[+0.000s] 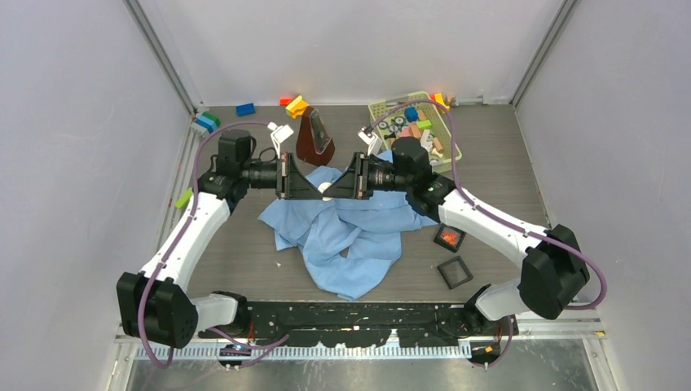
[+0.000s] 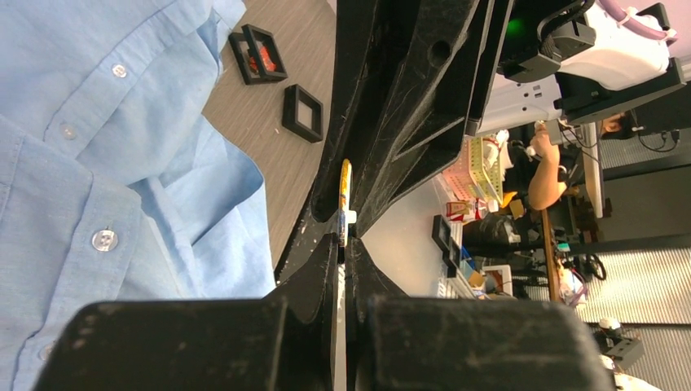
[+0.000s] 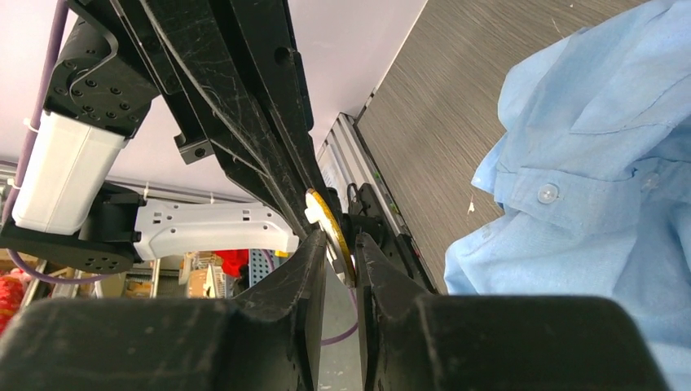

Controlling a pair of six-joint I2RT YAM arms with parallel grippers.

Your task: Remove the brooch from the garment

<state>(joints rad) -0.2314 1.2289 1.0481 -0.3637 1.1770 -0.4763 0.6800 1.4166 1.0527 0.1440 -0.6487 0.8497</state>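
At the far left of the table (image 1: pixel 244 269), small blue and green blocks (image 1: pixel 206 122) lie by the back corner, and one green block (image 1: pixel 183 198) lies beside the left arm.

The left gripper (image 1: pixel 316 192) points to the right over the upper edge of the shirt (image 1: pixel 350 236). Its fingers are pressed fully together (image 2: pixel 342 252), and the thin edge of the brooch (image 2: pixel 345 191) sticks out from their tips, so they are pinching it. A brown wedge-shaped object (image 1: pixel 314 137) stands behind the left gripper, with orange and yellow blocks (image 1: pixel 295 104) further back.

The brooch (image 1: pixel 325 190) is a small round disc with a gold rim and a white part. It sits exactly where the two grippers meet tip to tip, above the top of the crumpled light-blue shirt. In the wrist views it hangs free of the cloth.

The right gripper (image 1: pixel 334 192) points to the left. Its fingers (image 3: pixel 314 261) stand close on either side of the tilted disc (image 3: pixel 330 232). I cannot tell whether they are actually squeezing it.

Behind the right gripper is a pale green tray (image 1: pixel 375 110) of small coloured pieces. To the right of the shirt, two black square frames lie on the table. One has an orange middle (image 1: pixel 449 237) and the other (image 1: pixel 455 272) is nearer the arm bases.
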